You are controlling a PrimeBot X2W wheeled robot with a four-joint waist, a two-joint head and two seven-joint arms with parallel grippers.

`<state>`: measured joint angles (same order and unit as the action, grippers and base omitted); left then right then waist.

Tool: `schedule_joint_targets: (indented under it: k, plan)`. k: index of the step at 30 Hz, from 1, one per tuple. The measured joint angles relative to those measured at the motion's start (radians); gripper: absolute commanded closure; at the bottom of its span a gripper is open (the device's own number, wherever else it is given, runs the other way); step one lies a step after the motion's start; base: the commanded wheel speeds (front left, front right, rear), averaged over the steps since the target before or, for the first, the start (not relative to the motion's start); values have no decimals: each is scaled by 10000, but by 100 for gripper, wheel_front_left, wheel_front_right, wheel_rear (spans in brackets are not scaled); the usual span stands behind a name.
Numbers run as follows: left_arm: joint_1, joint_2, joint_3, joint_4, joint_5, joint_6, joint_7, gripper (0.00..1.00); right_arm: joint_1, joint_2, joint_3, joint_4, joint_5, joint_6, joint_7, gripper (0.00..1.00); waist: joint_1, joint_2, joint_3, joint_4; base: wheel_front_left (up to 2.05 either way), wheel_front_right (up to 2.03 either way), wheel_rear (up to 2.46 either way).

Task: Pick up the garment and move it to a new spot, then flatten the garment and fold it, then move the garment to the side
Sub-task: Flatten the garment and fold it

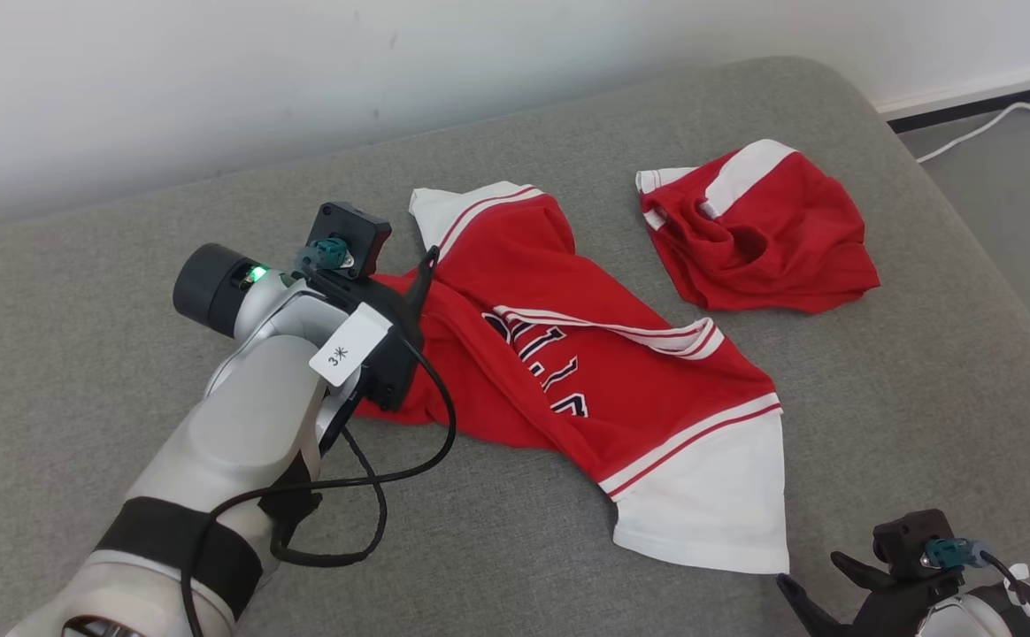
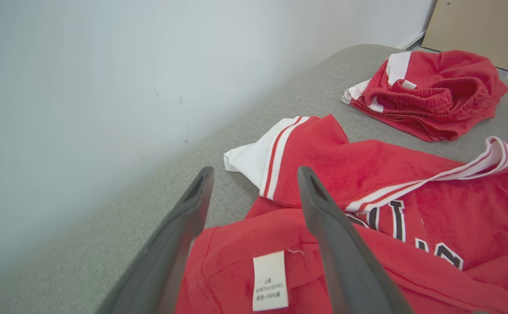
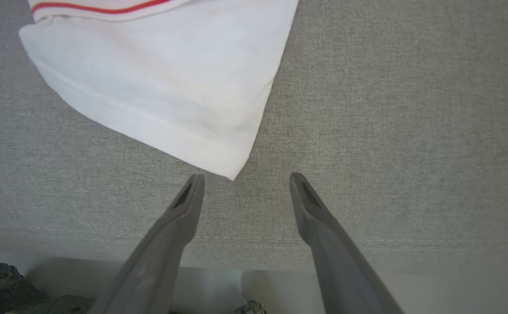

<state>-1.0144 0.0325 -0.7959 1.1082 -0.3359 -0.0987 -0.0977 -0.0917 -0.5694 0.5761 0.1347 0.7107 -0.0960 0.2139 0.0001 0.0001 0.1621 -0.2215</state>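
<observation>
Over the garment [image 2: 367, 165], left pincer [image 2: 255, 174] hovers splayed.

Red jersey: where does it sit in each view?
Head view: red jersey at centre, running to lower right.
Left wrist view: lower right, care label at bottom centre.
Right wrist view: its white sleeve, upper left.
Shared landmark: grey cushion under it.

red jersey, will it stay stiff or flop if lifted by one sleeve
Probably floppy: the red jersey already lies creased and folded over itself. Likely light: its white sleeve lies thin and flat. Unlikely to roll.
</observation>
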Motion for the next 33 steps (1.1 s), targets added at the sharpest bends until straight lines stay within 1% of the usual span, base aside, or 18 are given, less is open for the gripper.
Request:
schedule_joint_targets:
  k: [6, 10, 12, 15, 23, 29, 33]
  plan:
    - [36, 2, -224, -173, -186, 2, -100, 0, 1, 77, 13, 142, 0, 4, -31, 0, 0, 0, -62, 164, 0, 0, 0]
    - [292, -8, -297, 12, -276, 8, -84, 0, 0, 81, 6, 222, 0, 4, -44, 0, 0, 0, -150, 281, 0, 0, 0]
    - [501, -10, -224, 301, -504, 15, -58, 0, 0, 98, 2, 226, 0, 4, -52, 0, -1, 0, -190, 325, 0, 0, 0]
    - [637, 2, -63, 719, -558, 15, -10, 0, -6, 98, -12, 207, 0, 6, -117, 0, -1, 0, -177, 357, 0, 0, 0]
    - [632, 56, 387, 1106, -851, 27, -10, 0, -3, 25, -111, 127, 0, 4, -205, 0, 0, 0, 115, 291, 0, 0, 0]
    - [578, 378, 702, 1383, -1210, 67, 2, 0, -35, 27, -121, 67, 0, 6, -213, 0, 0, 0, 339, 106, 0, 0, 0]
    - [393, 382, 790, 1400, -1317, 67, 2, 0, -32, 17, -211, 44, 0, 4, -297, 0, 0, 0, 490, -6, 0, 0, 0]
